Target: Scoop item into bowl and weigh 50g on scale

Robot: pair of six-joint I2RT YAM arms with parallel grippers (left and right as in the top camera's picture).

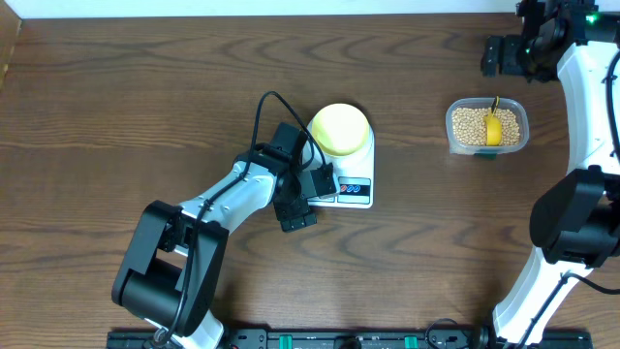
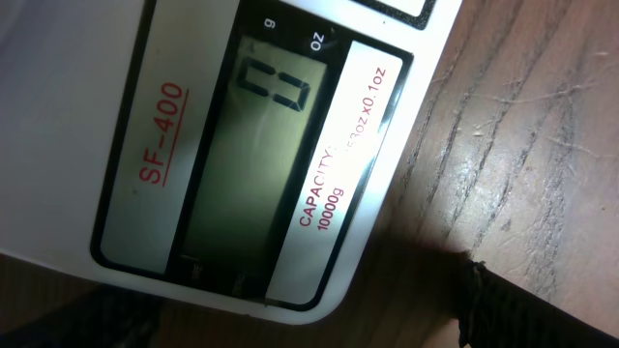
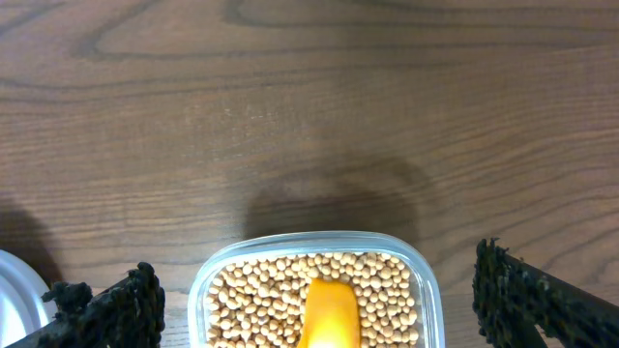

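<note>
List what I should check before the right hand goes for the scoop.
1. The bowl sits on the scale: ok.
2. The display reads zero: ok.
3. The bowl is empty: ok.
4. The scoop lies on the beans in the clear tub: ok.
5. The right hand is open and holds nothing: ok.
6. The left hand is clear of the scale: cannot tell; it hovers right at the display end.
</note>
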